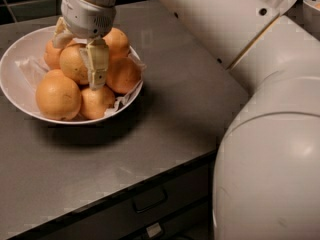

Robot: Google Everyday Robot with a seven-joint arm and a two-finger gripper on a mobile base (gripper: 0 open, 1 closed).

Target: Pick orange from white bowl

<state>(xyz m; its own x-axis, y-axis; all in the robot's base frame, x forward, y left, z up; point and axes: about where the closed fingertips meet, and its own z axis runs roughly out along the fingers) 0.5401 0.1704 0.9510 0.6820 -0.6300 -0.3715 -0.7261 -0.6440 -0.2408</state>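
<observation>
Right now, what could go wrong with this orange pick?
1. The tool sits down in the piled round oranges; lifting the middle orange could roll the neighbouring orange over the rim of the wide shallow white bowl.
2. The crumpled white paper liner could snag and lift too.

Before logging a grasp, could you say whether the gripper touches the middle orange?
Cannot tell. In the camera view the gripper, over the white bowl, overlaps the orange; neither gap nor contact shows plainly.
</observation>
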